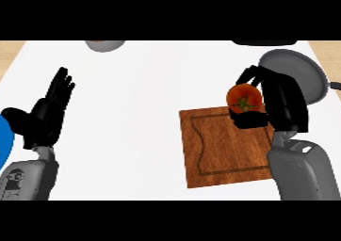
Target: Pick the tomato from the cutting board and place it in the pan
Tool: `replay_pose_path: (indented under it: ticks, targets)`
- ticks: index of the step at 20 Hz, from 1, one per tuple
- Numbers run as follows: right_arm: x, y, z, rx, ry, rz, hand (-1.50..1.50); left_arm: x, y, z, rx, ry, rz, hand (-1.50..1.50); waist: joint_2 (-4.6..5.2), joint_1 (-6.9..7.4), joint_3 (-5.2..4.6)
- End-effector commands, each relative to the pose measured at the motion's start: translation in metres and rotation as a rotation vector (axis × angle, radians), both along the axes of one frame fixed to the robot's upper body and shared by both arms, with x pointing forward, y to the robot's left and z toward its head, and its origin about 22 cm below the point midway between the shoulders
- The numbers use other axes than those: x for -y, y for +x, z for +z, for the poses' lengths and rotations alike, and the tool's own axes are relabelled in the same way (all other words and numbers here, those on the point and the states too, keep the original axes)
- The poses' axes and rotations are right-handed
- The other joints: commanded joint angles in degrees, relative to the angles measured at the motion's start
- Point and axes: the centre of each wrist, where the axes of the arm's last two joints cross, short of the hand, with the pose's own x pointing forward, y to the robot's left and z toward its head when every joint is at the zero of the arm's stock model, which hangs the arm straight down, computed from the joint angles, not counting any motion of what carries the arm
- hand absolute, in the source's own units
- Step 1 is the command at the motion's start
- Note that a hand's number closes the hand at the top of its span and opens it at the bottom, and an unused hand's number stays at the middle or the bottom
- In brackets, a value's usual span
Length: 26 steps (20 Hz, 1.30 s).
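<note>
tomato: round red tomato point(243, 101) with a green star-shaped stem cap, smooth glossy skin; held off the board, over its top right corner, just left of the pan.
right hand: black right hand point(284, 101) on a grey forearm, fingers arched over the tomato's top and thumb tucked under it, so the fruit is pinched between them; palm side partly covers the pan's left rim.
cutting board: rectangular brown wooden cutting board point(222, 148), visible grain, a darker groove running parallel to its edges; lies flat on the counter, slightly rotated; nothing rests on its surface, right edge hidden by the right forearm.
pan: round grey metal pan point(305, 70), matte inside, dark handle point(339, 86) sticking out to the right edge; the visible part of its inside holds nothing; sits just beyond the board's top right corner.
left hand: black left hand point(46, 115), fingers straight and pointing up, holding nothing; rests at the view's left, well apart from the board.
counter: flat white counter top point(145, 94), light wood strips at both sides.
top edge: grey rounded bowl point(104, 45), only partly in view, contents hard to tell.
left edge: blue curved rim point(5, 136) of something, cut off by the frame.
</note>
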Motion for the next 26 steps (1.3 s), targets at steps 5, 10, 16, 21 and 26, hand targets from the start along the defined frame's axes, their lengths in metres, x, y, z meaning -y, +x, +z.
replay_pose_path:
  ticks: [5,10,16,21,26]
  targets:
    - [0.089,0.062,0.006,0.055,0.198,-0.118,1.5,0.007,0.007,-0.004,0.004,0.004,-0.005,0.0,0.39,0.78,0.01]
    - [0.16,0.077,-0.012,0.084,0.103,-0.211,1.5,0.014,0.001,0.006,-0.001,-0.013,-0.035,0.0,0.59,1.78,0.09]
    - [0.192,0.092,-0.029,0.093,-0.091,-0.295,1.5,0.012,0.009,0.007,0.011,-0.026,-0.065,0.0,1.31,3.23,0.12]
    - [0.227,0.083,-0.045,0.095,-0.066,-0.361,1.5,0.019,0.014,0.011,0.031,-0.015,-0.07,0.0,1.99,4.08,0.29]
    - [0.243,0.076,-0.054,0.092,-0.041,-0.381,1.5,0.025,0.022,0.018,0.038,-0.002,-0.096,0.0,2.67,5.02,0.47]
